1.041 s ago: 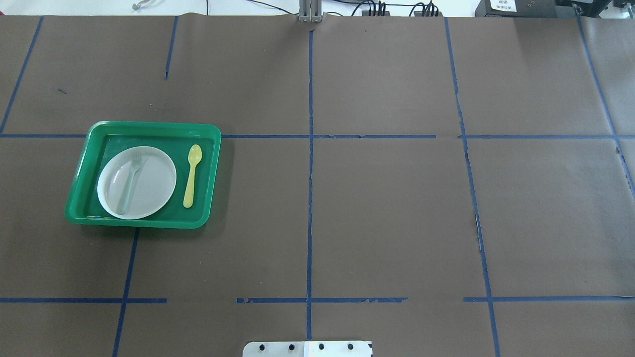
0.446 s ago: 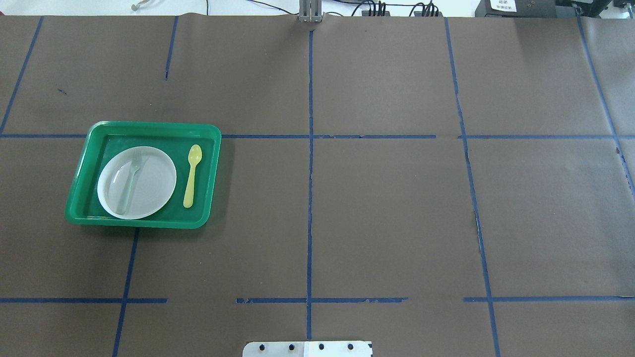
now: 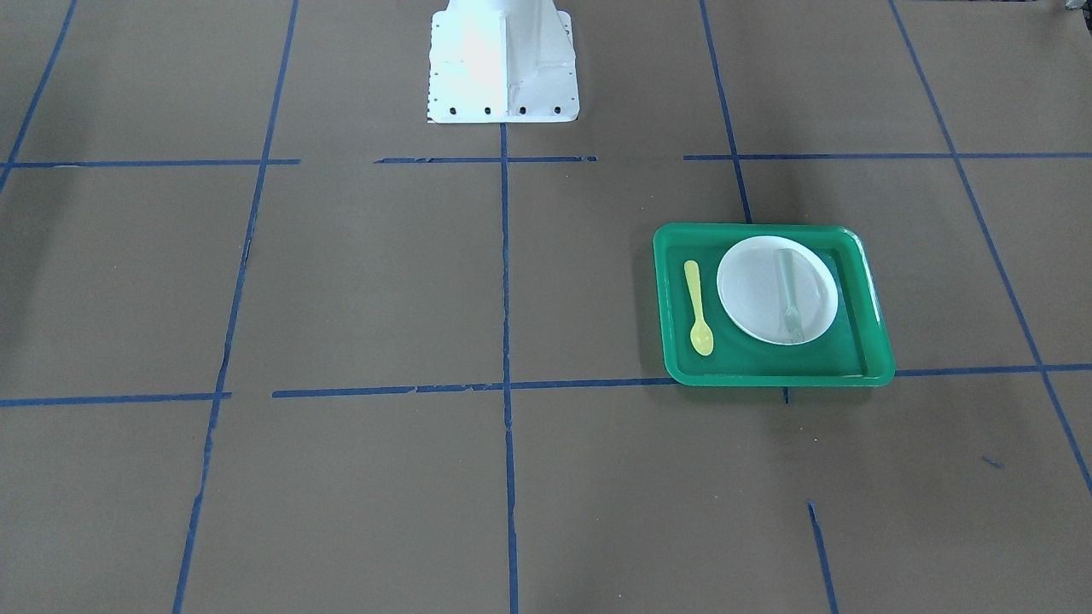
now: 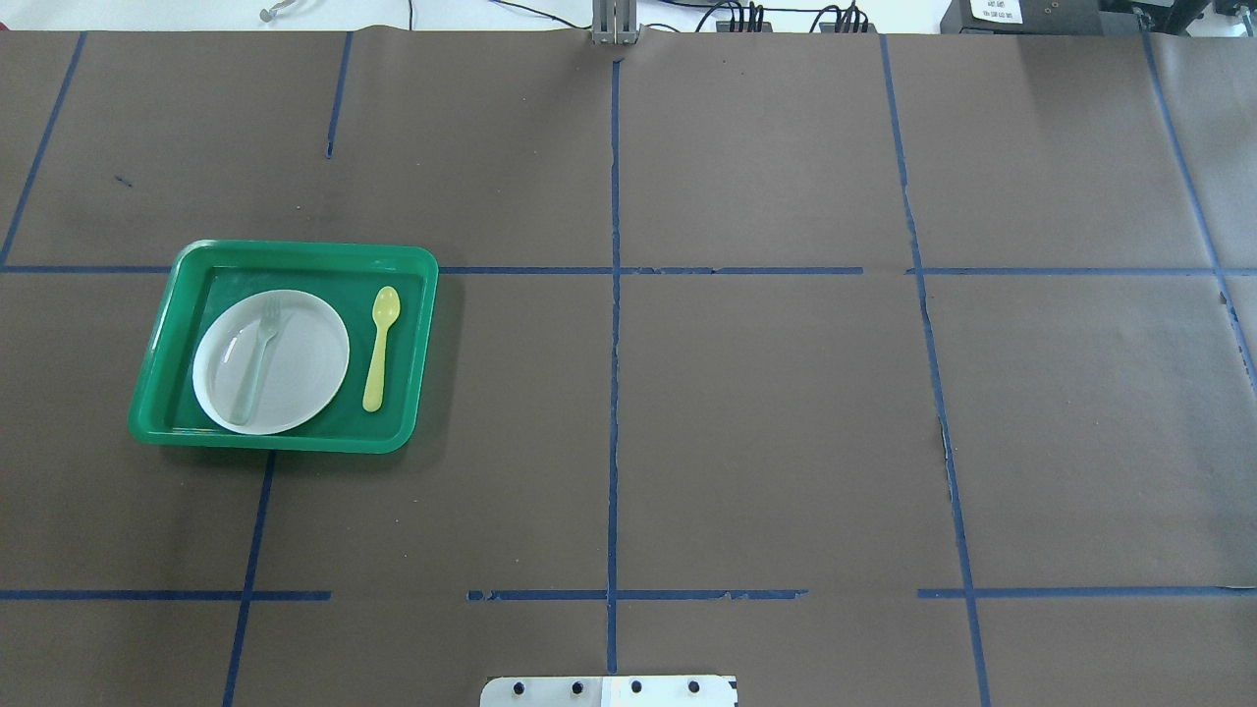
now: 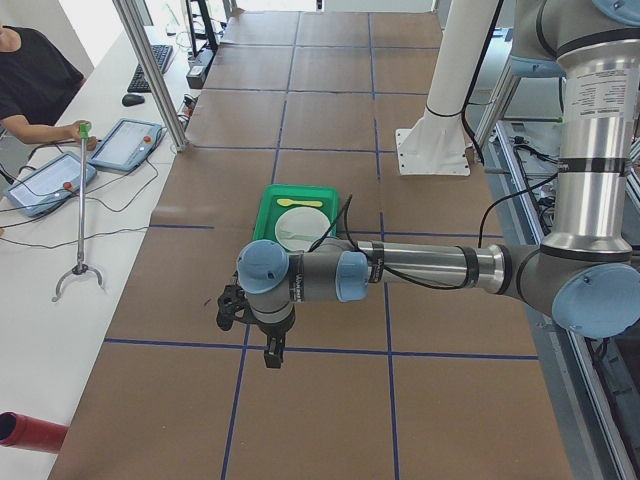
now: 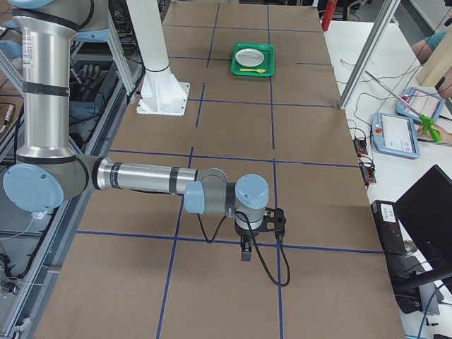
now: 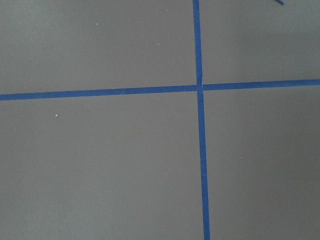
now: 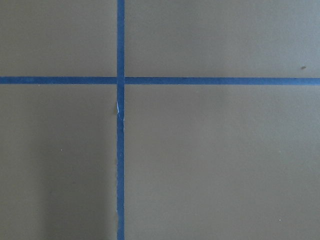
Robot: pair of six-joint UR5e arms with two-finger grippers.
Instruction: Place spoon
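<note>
Completion, seemingly: spoon [image 4: 380, 349] flat in tray [image 4: 304, 249] beside plate [image 4: 306, 365], well apart from left hand [image 5: 270, 360] and right hand [image 6: 245, 253]. Cannot tell open from closed. Calls for no reach, probably.

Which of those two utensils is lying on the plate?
The pale grey-green fork; the yellow spoon lies beside the white plate, directly on the green tray.

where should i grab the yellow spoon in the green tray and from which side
Grip the spoon by its slim handle near mid-length, coming straight down, closing across its width. It lies flat in the tray, apart from the plate and the tray's wall.
</note>
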